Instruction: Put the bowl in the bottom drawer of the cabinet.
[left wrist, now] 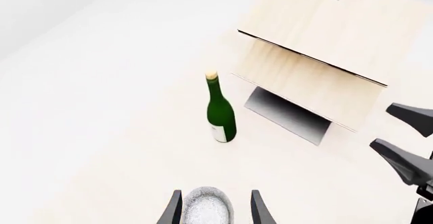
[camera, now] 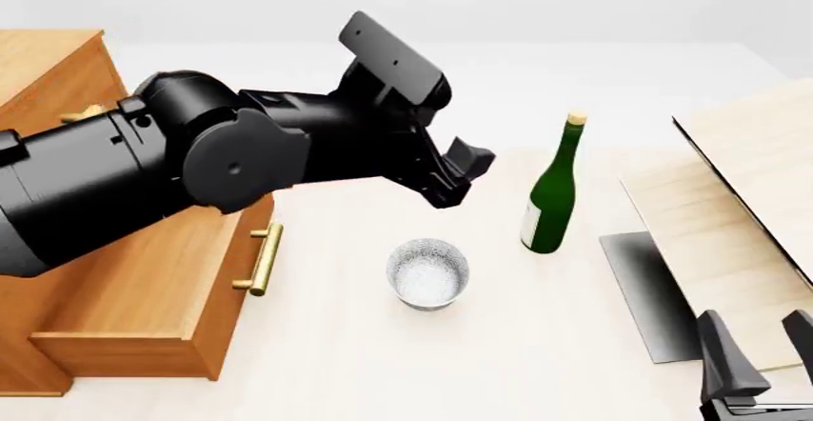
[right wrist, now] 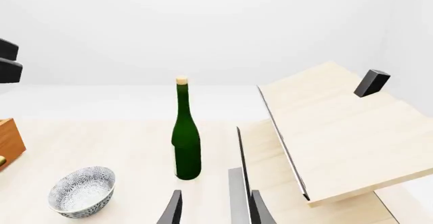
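The speckled grey-white bowl [camera: 428, 271] stands upright on the table between the cabinet [camera: 51, 78] and a green bottle [camera: 553, 192]. My left gripper [camera: 458, 175] hangs open above the bowl without touching it. In the left wrist view the bowl [left wrist: 208, 206] shows between the two spread fingers [left wrist: 260, 209]. The bottom drawer [camera: 152, 307] juts out from the cabinet with its brass handle [camera: 265, 259] facing the bowl, and its inside is largely in view below my left arm. My right gripper [camera: 759, 350] is open and empty at the near right edge. The right wrist view shows the bowl [right wrist: 82, 191] off to one side.
The green bottle [right wrist: 186, 138] stands upright to the right of the bowl. Pale wooden boards [camera: 749, 202] lean over a dark grey plate [camera: 648, 288] at the right. In the left wrist view the right gripper [left wrist: 406, 143] shows beside the boards [left wrist: 318, 36].
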Tool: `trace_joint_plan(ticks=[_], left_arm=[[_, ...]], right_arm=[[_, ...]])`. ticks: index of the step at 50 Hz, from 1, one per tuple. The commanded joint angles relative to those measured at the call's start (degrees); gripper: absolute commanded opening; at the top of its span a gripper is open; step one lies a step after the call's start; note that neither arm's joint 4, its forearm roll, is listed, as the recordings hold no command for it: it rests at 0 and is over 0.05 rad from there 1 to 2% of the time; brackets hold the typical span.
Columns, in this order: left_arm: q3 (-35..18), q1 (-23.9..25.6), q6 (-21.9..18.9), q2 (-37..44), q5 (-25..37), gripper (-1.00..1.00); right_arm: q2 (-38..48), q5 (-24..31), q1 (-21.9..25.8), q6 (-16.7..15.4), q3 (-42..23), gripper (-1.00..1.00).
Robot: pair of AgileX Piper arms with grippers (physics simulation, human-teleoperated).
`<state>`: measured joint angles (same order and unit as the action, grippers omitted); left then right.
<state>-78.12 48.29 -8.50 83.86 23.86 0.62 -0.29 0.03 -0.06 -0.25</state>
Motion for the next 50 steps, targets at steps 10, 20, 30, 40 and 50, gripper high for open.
trace_joint_plan(ticks=[10,20,30,40,50], left_arm=[[-2.58,-1.04,1.44,4.73,1.69,1.00],[-3.59,-1.29,2.94,7.38,2.90,1.00],[-4.30,-1.67,3.91,9.46,3.28,1.00],[-3.15,-0.78,4.90,11.54,2.30,1.00],[-3.39,-0.93,5.26,13.68,2.55,1.00]], right_arm=[[0.01,0.00,0.00,0.00,0.00,1.00],[0.01,0.00,0.00,0.00,0.00,1.00],[0.02,0.00,0.00,0.01,0.00,1.00],[0.01,0.00,-0.01,0.01,0.00,1.00],[0.00,0.00,-0.01,0.00,0.00,1.00]])
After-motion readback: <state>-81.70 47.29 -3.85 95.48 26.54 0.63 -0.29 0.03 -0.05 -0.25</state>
